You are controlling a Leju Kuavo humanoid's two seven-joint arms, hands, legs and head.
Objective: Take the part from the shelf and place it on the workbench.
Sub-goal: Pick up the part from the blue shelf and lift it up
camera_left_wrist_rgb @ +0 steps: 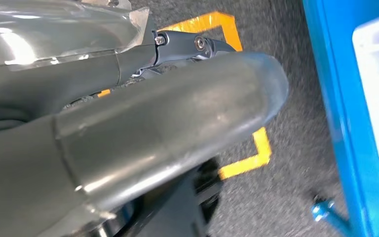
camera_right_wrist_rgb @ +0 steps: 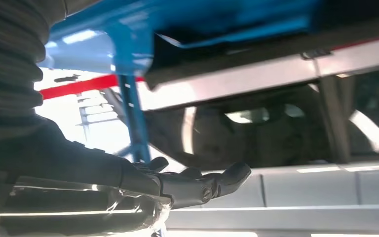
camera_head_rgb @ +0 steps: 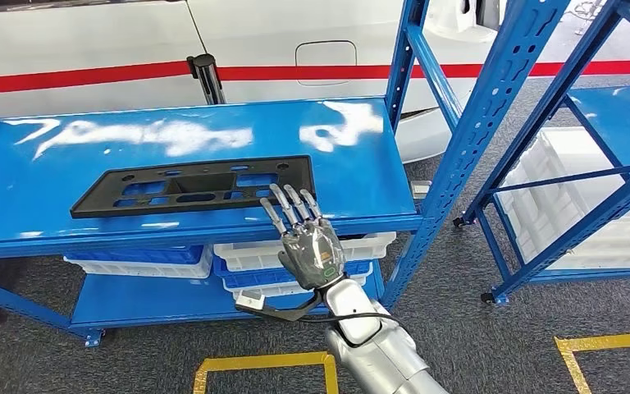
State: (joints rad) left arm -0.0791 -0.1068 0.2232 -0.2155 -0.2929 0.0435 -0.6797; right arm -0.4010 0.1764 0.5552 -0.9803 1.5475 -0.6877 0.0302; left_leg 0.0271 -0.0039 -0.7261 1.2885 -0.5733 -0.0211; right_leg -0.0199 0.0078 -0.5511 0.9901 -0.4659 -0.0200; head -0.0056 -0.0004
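You are seeing the black part [camera_head_rgb: 197, 185] lying flat on the blue shelf [camera_head_rgb: 361, 176], near its front edge. The right hand [camera_head_rgb: 308, 238] is reaching up at that edge, fingers spread apart and holding nothing, fingertips just beside the part's right end. For the left hand [camera_left_wrist_rgb: 128, 138], you cannot tell its state.

no readable text or labels anywhere
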